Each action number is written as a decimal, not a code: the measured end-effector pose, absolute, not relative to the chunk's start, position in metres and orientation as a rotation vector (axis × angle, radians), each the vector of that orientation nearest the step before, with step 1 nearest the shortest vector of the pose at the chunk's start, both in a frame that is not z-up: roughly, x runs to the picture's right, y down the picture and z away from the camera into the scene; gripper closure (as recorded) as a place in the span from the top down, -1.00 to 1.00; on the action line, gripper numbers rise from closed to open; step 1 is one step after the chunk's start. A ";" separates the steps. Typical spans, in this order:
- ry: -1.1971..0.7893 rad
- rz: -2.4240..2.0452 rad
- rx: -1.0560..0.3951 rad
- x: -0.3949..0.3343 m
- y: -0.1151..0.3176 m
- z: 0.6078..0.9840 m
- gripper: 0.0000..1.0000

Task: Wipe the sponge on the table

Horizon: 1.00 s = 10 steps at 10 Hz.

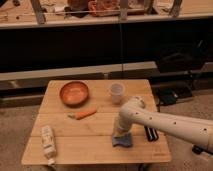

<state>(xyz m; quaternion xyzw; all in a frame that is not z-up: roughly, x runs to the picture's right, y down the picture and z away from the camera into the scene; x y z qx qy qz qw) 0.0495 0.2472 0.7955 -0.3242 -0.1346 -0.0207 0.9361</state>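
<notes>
The blue-grey sponge point(123, 141) lies flat on the light-wood table point(95, 150), near the front right. My gripper point(120, 133) points straight down onto the sponge from above and is shut on it, pressing it against the planks. The white arm point(165, 122) reaches in from the right and hides the top of the sponge.
A wooden bowl point(74, 93) sits at the back left and a clear plastic cup point(116, 92) at the back middle. A carrot point(83, 114) lies mid-table and a white bottle point(47, 141) at the front left. A black ridged object point(151, 133) lies just right of the sponge.
</notes>
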 end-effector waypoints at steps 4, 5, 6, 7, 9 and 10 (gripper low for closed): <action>-0.367 -0.216 -0.672 -0.028 0.257 0.778 -0.98; -0.389 -0.256 -0.671 -0.043 0.257 0.775 -0.98; -0.417 -0.320 -0.672 -0.065 0.256 0.772 -0.98; -0.436 -0.367 -0.668 -0.080 0.251 0.773 -0.98; -0.442 -0.382 -0.659 -0.094 0.234 0.783 -0.98; -0.440 -0.370 -0.652 -0.094 0.221 0.792 -0.98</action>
